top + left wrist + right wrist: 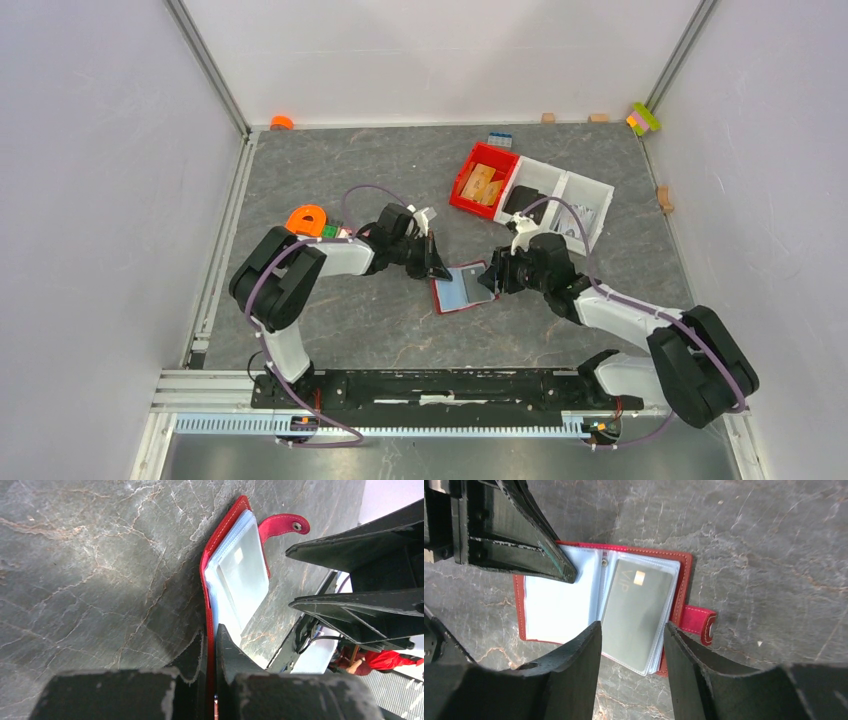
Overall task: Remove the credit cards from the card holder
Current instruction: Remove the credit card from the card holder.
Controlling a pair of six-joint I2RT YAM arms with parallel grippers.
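Observation:
The dark red card holder (447, 297) lies open on the grey table between both arms. Its clear sleeves show a grey card (636, 612) marked VIP on the right half and a light blue page (556, 607) on the left half. My left gripper (210, 635) is shut on the holder's red cover edge (206, 575); it also shows in the top view (437, 262). My right gripper (631, 630) is open, its fingers on either side of the grey card's near end; it also shows in the top view (497, 280). The snap tab (696, 622) sticks out to the right.
A bright red bin (470, 170) with tan wooden pieces and a white divided tray (590, 195) stand behind the right arm. An orange piece (307, 218) sits by the left arm. Small blocks (644, 118) lie along the back wall.

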